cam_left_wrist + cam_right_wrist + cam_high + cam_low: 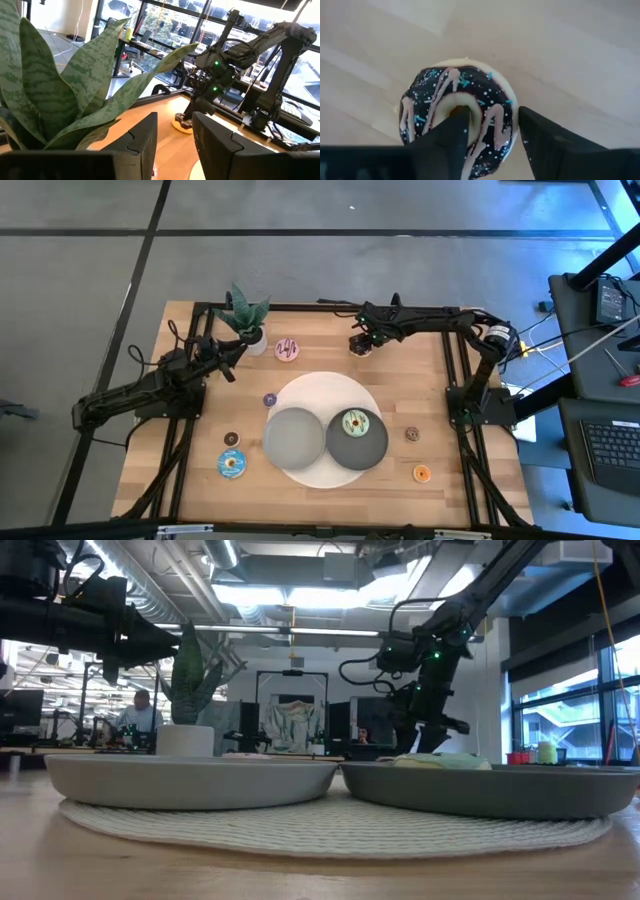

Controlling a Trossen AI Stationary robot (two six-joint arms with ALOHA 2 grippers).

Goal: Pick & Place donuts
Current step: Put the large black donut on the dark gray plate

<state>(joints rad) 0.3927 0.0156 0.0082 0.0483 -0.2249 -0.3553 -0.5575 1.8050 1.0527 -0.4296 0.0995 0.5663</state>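
A chocolate-brown donut point(432, 95) with pink drizzle and sprinkles lies flat on the wood at the table's far side. My right gripper point(492, 117) is down on it point(361, 340). A mint-green donut point(355, 423) lies in the right grey plate point(372, 452). Flat on the wood lie a pink donut point(287, 349), a blue one point(232, 465), a small purple one point(270, 399), two small brown ones point(232, 439) point(412, 434) and an orange one point(421, 474). My left gripper point(230, 367) waits open at the far left, level, beside the plant. My right gripper has one finger point(452, 135) in the chocolate donut's hole and the other outside the ring, with one stretch of the ring point(495, 122) between them. The fingers come from above, slanting steeply down. The donut lies flat on the table.
A potted green plant point(245, 315) stands at the far left, right in front of my left gripper point(172, 145). Two grey plates, the left one point(293, 437) bare, sit on a round white mat point(320, 392) at the table's middle. Bare wood lies around the chocolate donut.
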